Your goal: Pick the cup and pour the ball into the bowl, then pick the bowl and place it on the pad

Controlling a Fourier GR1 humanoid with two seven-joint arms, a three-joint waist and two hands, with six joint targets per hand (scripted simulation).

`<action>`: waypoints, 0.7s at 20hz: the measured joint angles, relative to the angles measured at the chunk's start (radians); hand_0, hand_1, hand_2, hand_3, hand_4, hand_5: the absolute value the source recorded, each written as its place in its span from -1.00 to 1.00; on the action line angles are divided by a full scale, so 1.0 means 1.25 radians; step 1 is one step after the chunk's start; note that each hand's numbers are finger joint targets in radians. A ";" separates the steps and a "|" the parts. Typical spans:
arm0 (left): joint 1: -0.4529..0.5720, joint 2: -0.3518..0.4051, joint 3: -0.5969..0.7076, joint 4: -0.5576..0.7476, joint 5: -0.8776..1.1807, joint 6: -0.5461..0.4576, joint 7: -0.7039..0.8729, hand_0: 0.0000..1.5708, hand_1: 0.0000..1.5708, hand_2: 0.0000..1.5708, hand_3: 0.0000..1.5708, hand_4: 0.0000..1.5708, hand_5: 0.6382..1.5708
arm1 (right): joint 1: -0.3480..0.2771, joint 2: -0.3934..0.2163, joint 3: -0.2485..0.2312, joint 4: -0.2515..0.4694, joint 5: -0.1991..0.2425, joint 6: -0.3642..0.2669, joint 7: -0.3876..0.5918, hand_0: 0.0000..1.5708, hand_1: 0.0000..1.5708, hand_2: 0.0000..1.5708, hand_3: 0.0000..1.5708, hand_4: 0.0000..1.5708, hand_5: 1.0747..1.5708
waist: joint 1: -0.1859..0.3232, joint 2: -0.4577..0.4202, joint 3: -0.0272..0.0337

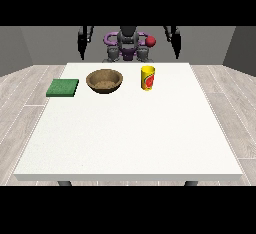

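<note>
Yellow with a red mark on its side, the cup [147, 78] stands upright on the white table [130, 133], near the robot's edge and right of the brown bowl [104, 81]; its inside, and any ball in it, cannot be made out. Left of the bowl lies the green pad [63, 87], apart from it. Both hands hang beside the torso, the hand at the view's left [81, 51] and the hand at the view's right [176, 48]; how their fingers lie, I cannot tell.
</note>
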 measured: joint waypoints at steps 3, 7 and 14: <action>-0.006 0.011 0.003 -0.029 0.003 -0.003 0.021 -1.00 -1.00 -1.00 -1.00 -1.00 0.97 | -0.002 -0.012 -0.004 -0.028 -0.002 0.001 0.022 -1.00 -1.00 -1.00 -1.00 -1.00 0.99 | -0.002 -0.077 0.0008; -0.025 0.002 0.010 -0.066 0.029 0.001 0.068 -1.00 -1.00 -1.00 -1.00 -1.00 0.97 | -0.003 -0.029 -0.019 -0.063 -0.032 0.022 0.061 -1.00 -1.00 -1.00 -1.00 -1.00 0.99 | -0.018 -0.158 0.0012; -0.055 -0.012 0.070 -0.117 0.120 -0.007 0.086 -1.00 -1.00 -1.00 -1.00 -1.00 0.94 | -0.004 -0.106 -0.144 -0.088 -0.194 0.135 0.078 -1.00 -1.00 -1.00 -1.00 -1.00 1.00 | -0.037 -0.125 0.0025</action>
